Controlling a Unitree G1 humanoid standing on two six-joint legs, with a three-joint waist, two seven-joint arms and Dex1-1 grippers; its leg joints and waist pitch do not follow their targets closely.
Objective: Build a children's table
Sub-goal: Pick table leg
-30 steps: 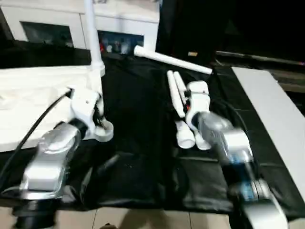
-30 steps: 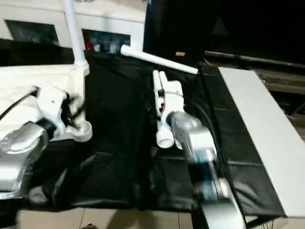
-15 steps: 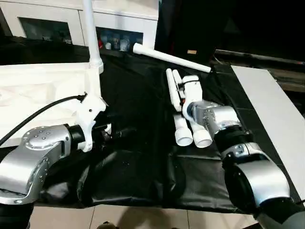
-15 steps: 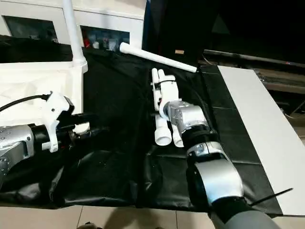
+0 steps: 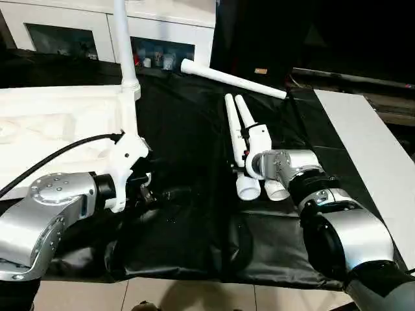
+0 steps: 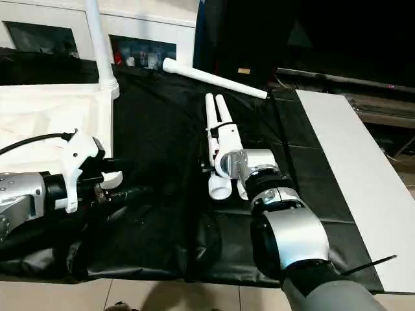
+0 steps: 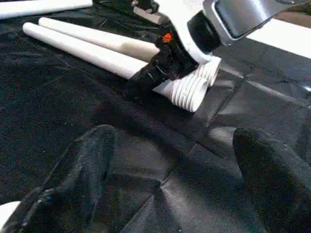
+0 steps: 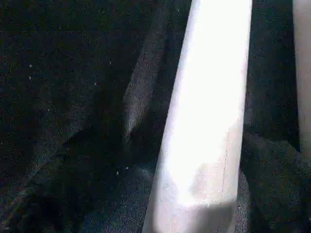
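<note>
The black sheet over the work surface looks like thin plastic film or coated cloth — creased and wrinkled, with a soft sheen along its folds. The two table legs lying side by side are smooth white plastic with a satin finish; their thick ends are ribbed with fine rings. The tabletop is matt white moulded plastic. The forearms are brushed silver metal, dully reflective, and the wrist housings glossy white plastic. The left gripper's fingers look matt black, slightly rough — like rubber. The board on the right is flat, matt pale grey.
</note>
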